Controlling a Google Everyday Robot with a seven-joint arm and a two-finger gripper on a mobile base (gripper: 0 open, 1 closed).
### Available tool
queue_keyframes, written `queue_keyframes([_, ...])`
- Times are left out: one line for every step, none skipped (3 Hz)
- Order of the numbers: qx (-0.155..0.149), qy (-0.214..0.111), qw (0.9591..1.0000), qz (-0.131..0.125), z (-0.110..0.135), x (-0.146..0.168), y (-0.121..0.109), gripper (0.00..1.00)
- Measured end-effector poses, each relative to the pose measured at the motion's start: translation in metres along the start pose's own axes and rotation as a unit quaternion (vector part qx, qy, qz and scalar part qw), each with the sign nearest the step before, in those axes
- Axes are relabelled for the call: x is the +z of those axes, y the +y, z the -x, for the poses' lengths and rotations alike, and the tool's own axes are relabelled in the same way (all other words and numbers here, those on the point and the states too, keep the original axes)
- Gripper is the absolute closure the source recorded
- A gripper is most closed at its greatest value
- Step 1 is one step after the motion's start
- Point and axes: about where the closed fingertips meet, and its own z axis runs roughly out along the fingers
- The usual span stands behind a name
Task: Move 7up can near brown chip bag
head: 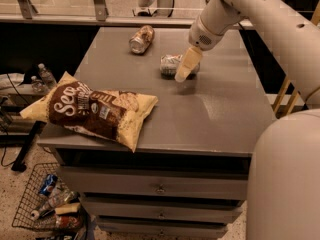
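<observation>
The 7up can, silvery-white with green patches, lies on its side near the middle back of the grey cabinet top. My gripper hangs down from the white arm right over the can's right end. The brown chip bag, brown centre with white script and pale yellow ends, lies at the front left of the top, well apart from the can.
A brownish-gold can lies on its side at the back of the top. Drawers run below the front edge. A wire basket with bottles stands on the floor at the left. My own white body fills the right foreground.
</observation>
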Motion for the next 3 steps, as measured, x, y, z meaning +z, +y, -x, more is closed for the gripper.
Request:
queue_keyframes([0.005,-0.007,0.9999,0.011,-0.0032,0.0055,0.0002,0.18])
queue_keyframes([0.008,-0.013,0.9997,0.018,-0.0055,0.0074,0.0008,0.42])
queue_keyframes([0.011,-0.021,0.9994,0.025,-0.0078,0.0100,0.0028,0.64])
